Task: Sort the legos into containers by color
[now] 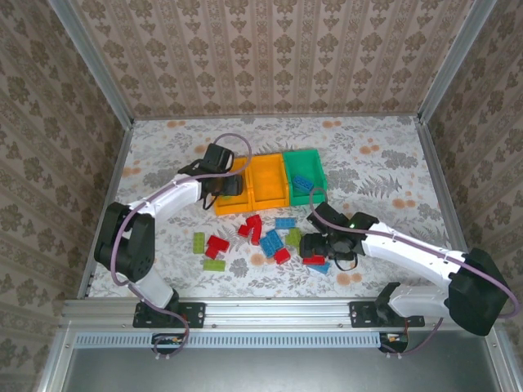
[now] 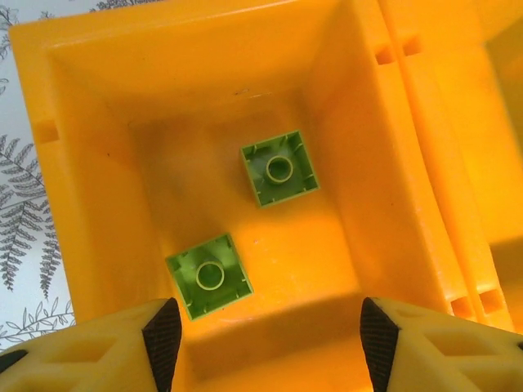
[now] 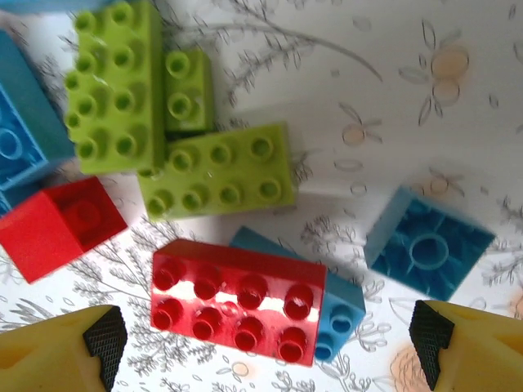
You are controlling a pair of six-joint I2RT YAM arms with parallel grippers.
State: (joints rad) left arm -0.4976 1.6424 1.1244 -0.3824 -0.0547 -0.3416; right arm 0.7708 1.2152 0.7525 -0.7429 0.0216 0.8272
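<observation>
Left wrist: two lime legos [image 2: 279, 168] lie underside-up in orange bin [image 2: 94, 212].

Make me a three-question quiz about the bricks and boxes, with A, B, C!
1. Where are the two lime green bricks in the left wrist view?
A. on the table
B. in an orange bin
C. held in the air

2. What colour are the bricks in the green bin?
A. red
B. blue
C. lime

3. The right end effector is:
A. open over a red brick
B. shut on a blue brick
C. shut on a bin

Answers:
1 B, they lie on its orange floor.
2 B, blue bricks show inside.
3 A, its fingers stand wide apart.
</observation>
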